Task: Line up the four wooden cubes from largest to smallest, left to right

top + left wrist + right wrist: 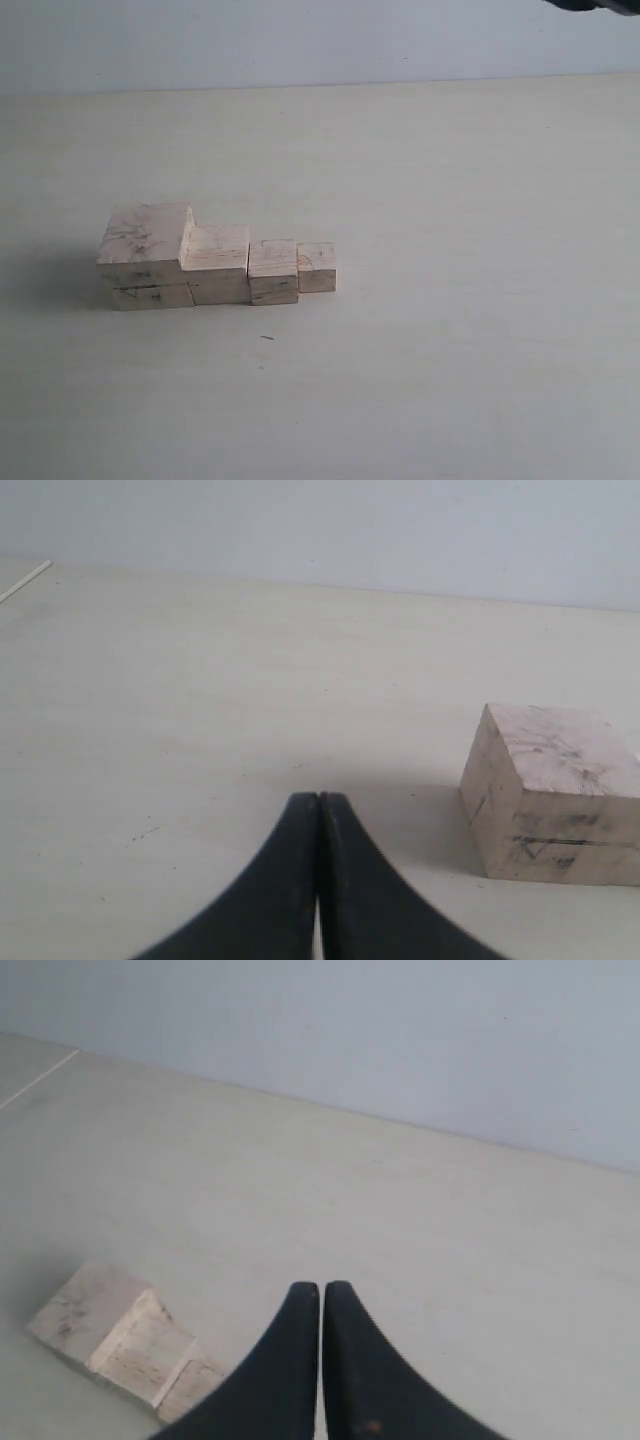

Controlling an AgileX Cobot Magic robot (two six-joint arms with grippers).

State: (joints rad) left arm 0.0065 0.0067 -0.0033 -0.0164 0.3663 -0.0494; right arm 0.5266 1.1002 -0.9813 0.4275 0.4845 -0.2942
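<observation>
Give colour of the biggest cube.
The biggest cube is pale bare wood with dark smudges; left wrist view shows it best.

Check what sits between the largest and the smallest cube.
Two more cubes: the second-largest cube next to the largest cube, then the third cube beside the smallest cube. The exterior view shows it.

Row of four wooden cubes (225, 265), pale, unpainted, faintly dark-smudged, standing upright and touching, at about 8 o'clock from the exterior view's centre. Largest cube (147, 255) at the 9 o'clock end; second cube (218, 262), third cube (273, 270), smallest cube (317, 266) follow toward 3 o'clock.
</observation>
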